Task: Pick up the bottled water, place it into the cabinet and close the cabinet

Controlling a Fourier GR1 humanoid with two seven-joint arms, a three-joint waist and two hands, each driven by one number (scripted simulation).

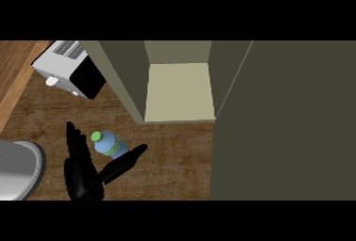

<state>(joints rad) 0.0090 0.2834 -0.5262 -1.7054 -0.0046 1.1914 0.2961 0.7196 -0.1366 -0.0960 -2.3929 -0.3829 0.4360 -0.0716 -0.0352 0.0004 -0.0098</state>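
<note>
Left hand [83, 181] comes in from the lower left, palm low over the desk [173, 160]. Fingers [75, 141] are straight, held together and pointing away from the robot. Thumb [128, 157] is splayed wide to the right, so the hand makes an open V.

Bottled water [111, 146] sits in that V on the desk, green cap [96, 136] towards the fingers. It is close against them, but I cannot tell if they touch. Nothing curls round it.

Cabinet [125, 75] stands beyond the bottle, up and to the right. It is open, with its pale shelf [179, 92] showing. Dark door [292, 117] is swung out and fills the view's right side.

White appliance [66, 70] with a black face at top left. Grey rounded object [17, 169] at the left edge, just beside the hand.
</note>
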